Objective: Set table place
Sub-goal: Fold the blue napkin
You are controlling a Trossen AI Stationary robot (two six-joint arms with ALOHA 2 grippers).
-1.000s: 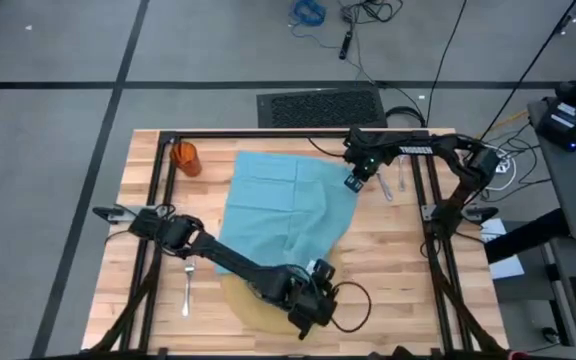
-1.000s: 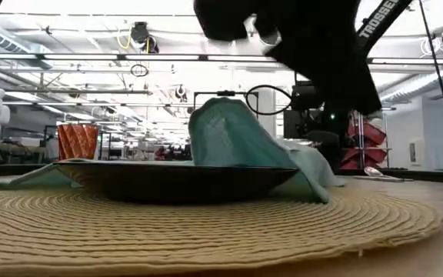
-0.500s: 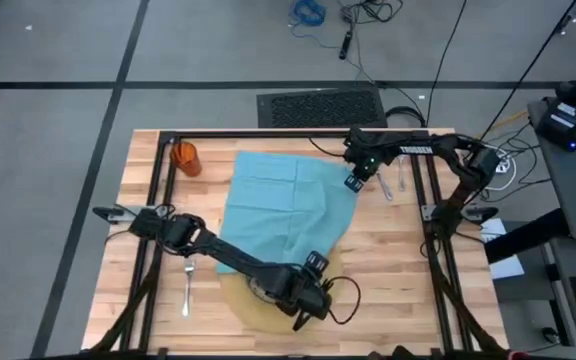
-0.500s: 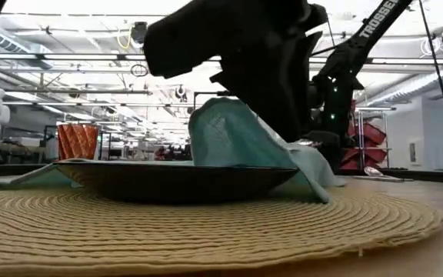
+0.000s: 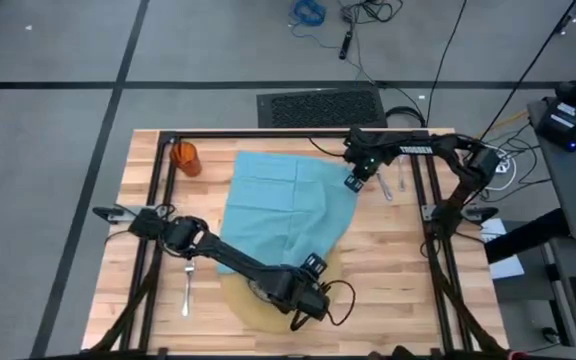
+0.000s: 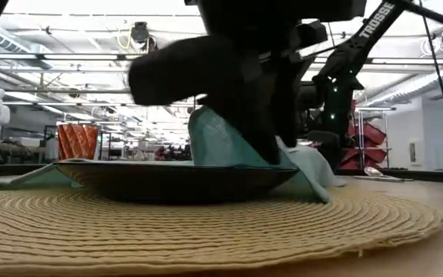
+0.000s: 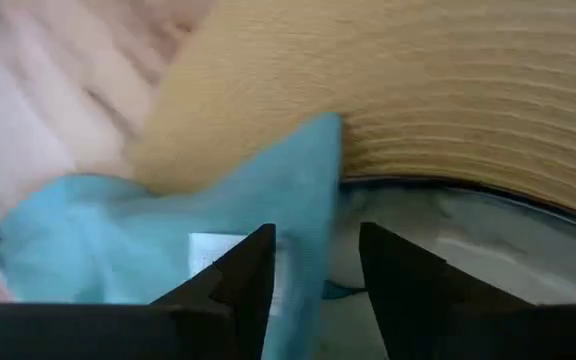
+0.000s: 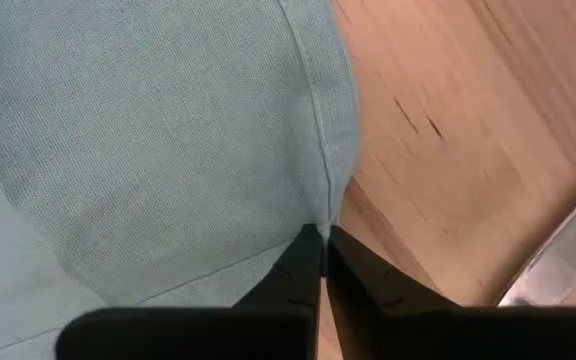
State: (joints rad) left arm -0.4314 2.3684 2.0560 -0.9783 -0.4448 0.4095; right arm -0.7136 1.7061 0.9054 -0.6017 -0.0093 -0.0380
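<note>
A: From above, where does everything sit?

B: Take the plate [image 5: 260, 291] as the landmark, at the near edge of the bench [image 5: 398, 260] on the tan mat [image 5: 240, 305]. The teal napkin [image 5: 286, 205] spreads from the plate toward the far side, one corner draped over it. The left hand [image 5: 308, 305] hangs right at the plate's rim. The right hand [image 5: 354, 182] is well beyond the plate, at the napkin's far edge. The orange cup [image 5: 185, 157] stands far off at the bench's far corner, and the fork [image 5: 187, 285] lies beside the mat.

A: And level with the bench?

B: The napkin [image 6: 229, 138] humps up inside the plate [image 6: 175, 181], with the dark left arm low over it.

A: The left wrist camera?

B: Fingers [image 7: 243, 280] released, straddling the napkin's corner [image 7: 268, 210] where it overlaps the plate rim [image 7: 468, 215].

A: The right wrist?

B: Fingers [image 8: 303, 265] clenched on the napkin's hem [image 8: 313, 110].

A: So how is this done well?

B: I'd judge the cloth must come off the plate. Close low on the corner alone, not on the rim, then lift clear before drawing sideways, both hands moving together so the plate isn't dragged.
</note>
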